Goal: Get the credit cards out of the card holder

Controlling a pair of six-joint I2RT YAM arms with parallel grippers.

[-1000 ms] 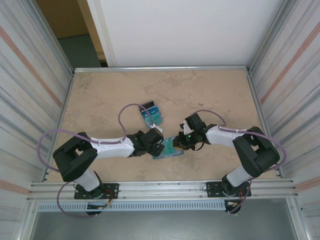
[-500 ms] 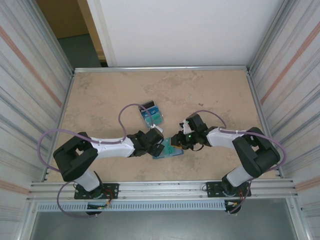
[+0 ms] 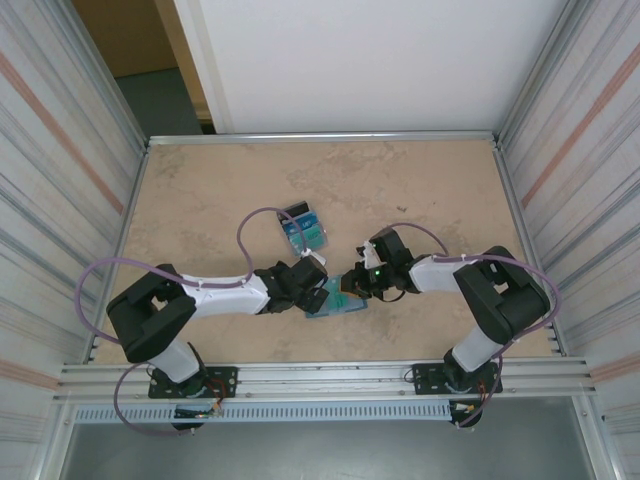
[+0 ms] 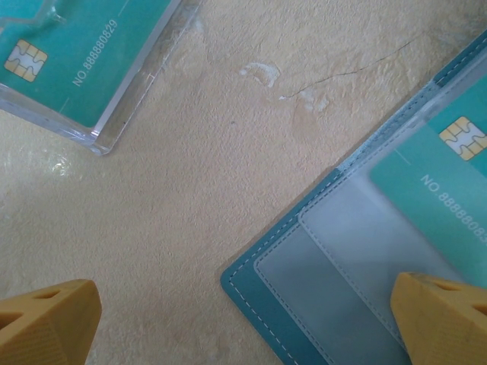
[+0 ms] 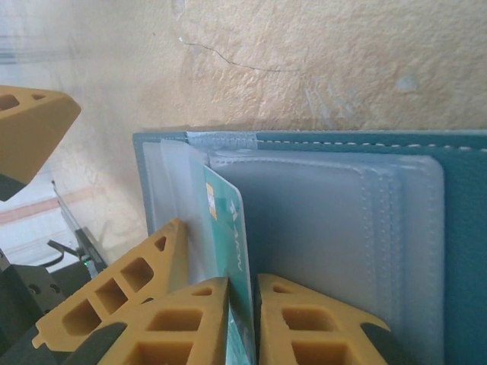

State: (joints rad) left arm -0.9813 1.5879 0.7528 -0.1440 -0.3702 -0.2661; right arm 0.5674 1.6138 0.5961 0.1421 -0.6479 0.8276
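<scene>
The teal-blue bifold card holder (image 3: 338, 303) lies open on the beige stone-patterned table (image 3: 200, 200), near the front edge and between the two arms. The overhead camera shows it as a small patch partly covered by both wrists.

The right wrist camera shows more. The holder's pale inside is lined with clear plastic pockets, and a teal-green plastic credit card (image 5: 232, 228) with a gold chip stands partly out of a pocket near the fold. The right gripper (image 5: 242, 293) has its yellow fingers pressed together on that card's edge, one on each face.

The left wrist camera shows the holder's stitched corner and the card's chip end lying across the clear pockets. The left gripper (image 4: 243, 323) is spread wide, holding nothing. One yellow fingertip is over bare table and the other over the holder's pockets; contact cannot be told.

Farther back, a clear plastic case of blue, black and teal cards (image 3: 302, 228) lies on the table, apart from the holder.
</scene>
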